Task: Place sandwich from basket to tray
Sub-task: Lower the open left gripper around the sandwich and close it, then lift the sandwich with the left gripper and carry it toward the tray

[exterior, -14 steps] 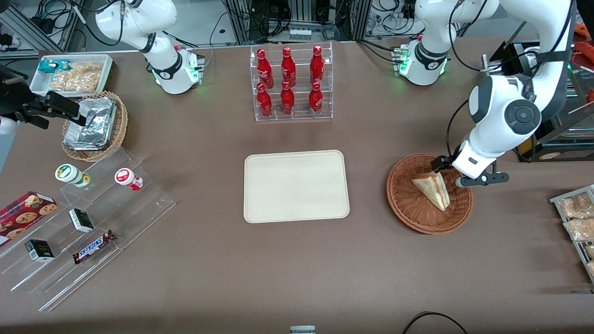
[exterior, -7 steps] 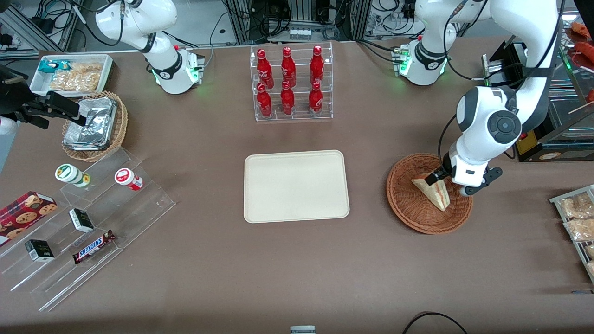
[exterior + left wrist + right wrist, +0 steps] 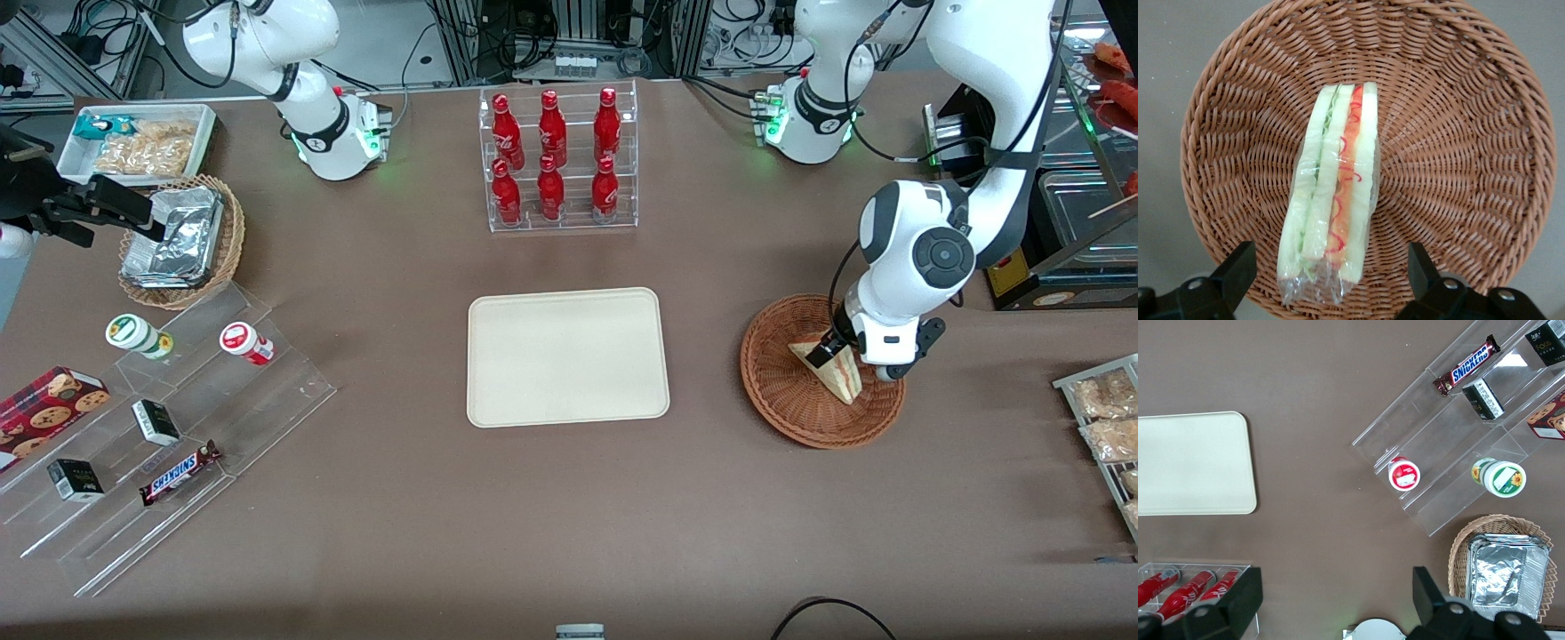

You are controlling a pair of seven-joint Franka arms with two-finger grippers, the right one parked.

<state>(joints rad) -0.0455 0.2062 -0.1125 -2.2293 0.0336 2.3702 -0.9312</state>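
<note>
Over the basket [image 3: 822, 371] our gripper [image 3: 1328, 280] has swung in from the rim and dropped lower — fingers spread wide, one on either side of the sandwich [image 3: 1332, 190] lying in the weave — so we judge the grasp imminent, with the tray [image 3: 567, 356] waiting bare.

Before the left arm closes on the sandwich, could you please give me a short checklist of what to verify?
1. Gripper open, a finger on each side of the sandwich: ok.
2. Sandwich lying in the basket, not yet lifted: ok.
3. Sandwich roughly centred between the fingers: ok in the left wrist view, though it sits a little nearer one finger.
4. Gripper low enough to catch the bread rather than only the wrapper: cannot tell.
5. Tray bare and ready to receive it: ok.
6. Table between basket and tray free of things to hit: ok in the front view.
</note>
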